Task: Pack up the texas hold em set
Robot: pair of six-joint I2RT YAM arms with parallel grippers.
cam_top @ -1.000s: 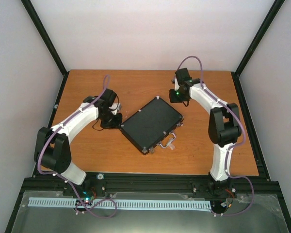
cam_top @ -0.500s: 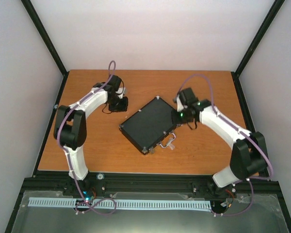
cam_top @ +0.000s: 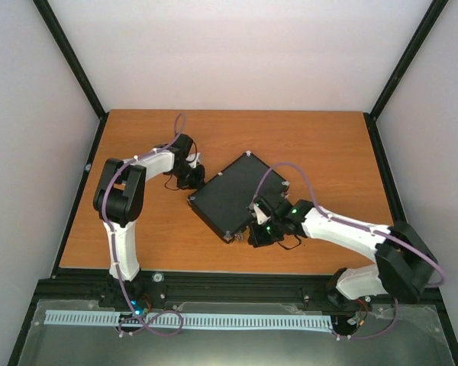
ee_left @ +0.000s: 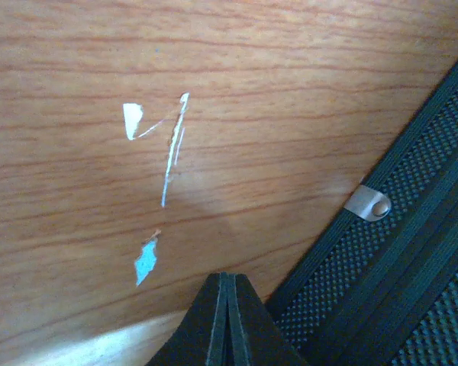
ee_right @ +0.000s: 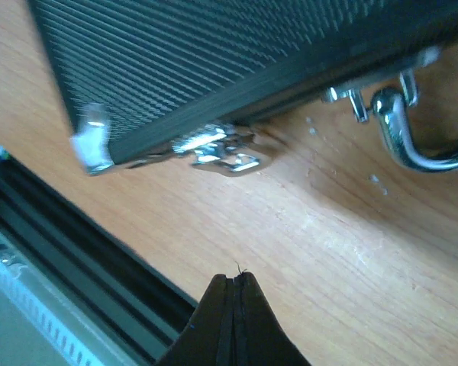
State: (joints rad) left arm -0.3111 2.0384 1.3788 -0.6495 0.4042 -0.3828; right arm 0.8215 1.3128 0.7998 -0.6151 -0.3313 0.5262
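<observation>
one closed black case [cam_top: 237, 194], contents hidden, with left gripper [ee_left: 226, 279] and right gripper [ee_right: 234, 279] pinched shut, empty.

A robotics lab test cell: plain white panels [cam_top: 237, 53] and black frame struts [cam_top: 70, 59] enclose a wooden table [cam_top: 237, 133].

I see the case [cam_top: 238, 195] blocking the table [cam_top: 320, 145] middle, left gripper [cam_top: 191, 178] beside its left corner, right gripper [cam_top: 258, 229] by its handle edge, open wood around.
</observation>
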